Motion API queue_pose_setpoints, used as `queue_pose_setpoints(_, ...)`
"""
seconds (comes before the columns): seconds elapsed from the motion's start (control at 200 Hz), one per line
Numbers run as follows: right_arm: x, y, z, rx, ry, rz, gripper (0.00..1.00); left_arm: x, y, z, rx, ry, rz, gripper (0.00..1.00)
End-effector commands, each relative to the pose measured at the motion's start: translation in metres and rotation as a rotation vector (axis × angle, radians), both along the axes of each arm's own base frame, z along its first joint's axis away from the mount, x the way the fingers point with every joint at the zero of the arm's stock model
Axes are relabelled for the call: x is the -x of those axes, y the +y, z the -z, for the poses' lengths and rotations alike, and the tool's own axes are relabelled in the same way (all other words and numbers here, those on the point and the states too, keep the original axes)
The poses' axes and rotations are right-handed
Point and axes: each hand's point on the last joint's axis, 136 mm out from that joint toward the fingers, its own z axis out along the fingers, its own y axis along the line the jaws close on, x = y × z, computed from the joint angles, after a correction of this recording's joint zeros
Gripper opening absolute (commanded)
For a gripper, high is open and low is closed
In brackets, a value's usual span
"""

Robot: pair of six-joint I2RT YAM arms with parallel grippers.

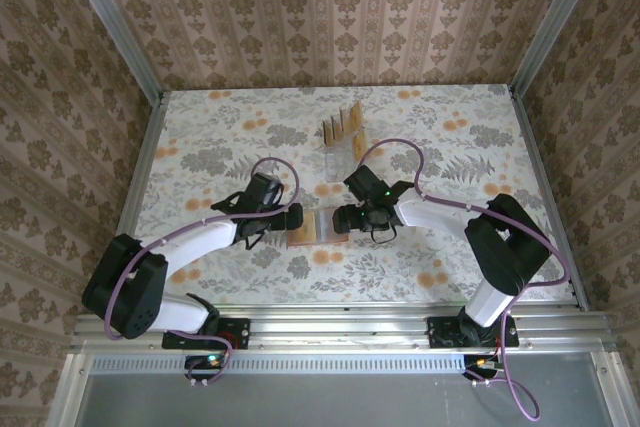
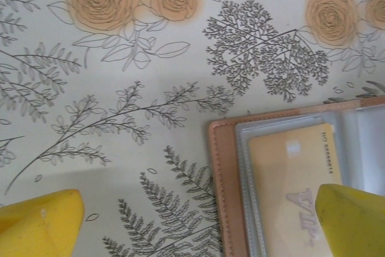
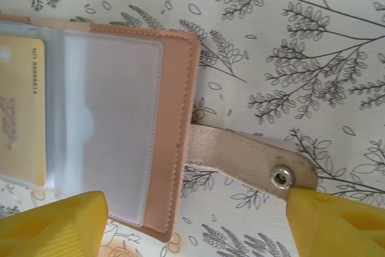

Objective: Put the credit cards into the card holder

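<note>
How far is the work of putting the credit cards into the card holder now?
Done: one credit card sits inside the open card holder. In hand: nothing; the left end effector and the right end effector are open over it. Left: several cards stand upright beyond the holder, and the clear pocket beside the filled one is empty.

Table (image 1: 200, 137): white cloth printed with orange roses and grey ferns. Clear stand (image 1: 336, 161) sits at the table's middle, toward the far side. Walls (image 1: 330, 7): tan damask wallpaper. Aluminium rail (image 1: 340, 322) runs along the near edge. Metal posts (image 1: 110, 22) stand at the back corners.
</note>
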Motion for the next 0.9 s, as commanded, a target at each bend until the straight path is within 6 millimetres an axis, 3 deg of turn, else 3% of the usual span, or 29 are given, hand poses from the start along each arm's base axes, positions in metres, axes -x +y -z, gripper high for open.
queue_pose_setpoints(0.0, -0.003, -0.011, 0.002, 0.060, -0.028, 0.017, 0.82, -0.001, -0.009, -0.005, 0.063, -0.014, 0.026, 1.00)
queue_pose_setpoints(0.445, -0.008, -0.009, 0.025, 0.235, -0.045, -0.014, 0.80, -0.003, -0.032, 0.004, 0.175, 0.015, 0.057, 1.00)
queue_pose_setpoints(0.895, -0.002, -0.004, 0.036, 0.245, -0.023, -0.015, 0.79, 0.001, -0.040, 0.025, 0.167, 0.062, 0.061, 1.00)
